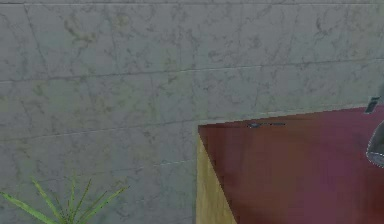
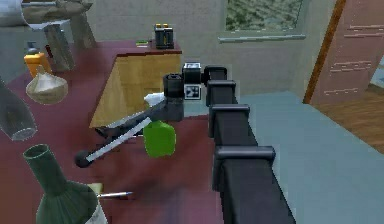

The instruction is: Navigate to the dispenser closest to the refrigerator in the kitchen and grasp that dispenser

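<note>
Dispenser (image 2: 160, 140), green bottle shape, stands on the tabletop (image 2: 160, 188) at my end effector (image 2: 95, 143); can't tell if it's holding anything, so I'd centre before lifting.

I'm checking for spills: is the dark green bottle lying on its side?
No, the dark green bottle stands upright on the red countertop.

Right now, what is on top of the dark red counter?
A green container, a dark wine bottle, a grey utensil and a tan flask sit on the counter. The arm covers its right edge.
</note>
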Available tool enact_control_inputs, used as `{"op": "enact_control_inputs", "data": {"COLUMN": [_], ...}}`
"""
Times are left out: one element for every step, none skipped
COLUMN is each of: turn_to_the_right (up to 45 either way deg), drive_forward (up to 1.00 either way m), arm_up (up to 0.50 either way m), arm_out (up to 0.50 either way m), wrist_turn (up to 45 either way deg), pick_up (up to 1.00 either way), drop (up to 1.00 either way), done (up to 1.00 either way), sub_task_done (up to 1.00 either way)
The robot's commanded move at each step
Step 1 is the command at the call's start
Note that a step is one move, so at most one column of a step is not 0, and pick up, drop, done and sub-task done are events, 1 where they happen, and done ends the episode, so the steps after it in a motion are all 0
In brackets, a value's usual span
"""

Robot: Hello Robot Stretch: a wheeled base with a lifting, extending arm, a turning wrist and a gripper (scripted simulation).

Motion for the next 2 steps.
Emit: {"op": "enact_control_inputs", "data": {"turn_to_the_right": [0.0,0.0], "drive_forward": [0.0,0.0], "arm_up": [0.0,0.0], "arm_out": [0.0,0.0], "wrist_turn": [45.0,3.0], "pick_up": [0.0,0.0], "drop": [0.0,0.0], "done": [0.0,0.0], "sub_task_done": [0.0,0.0]}}
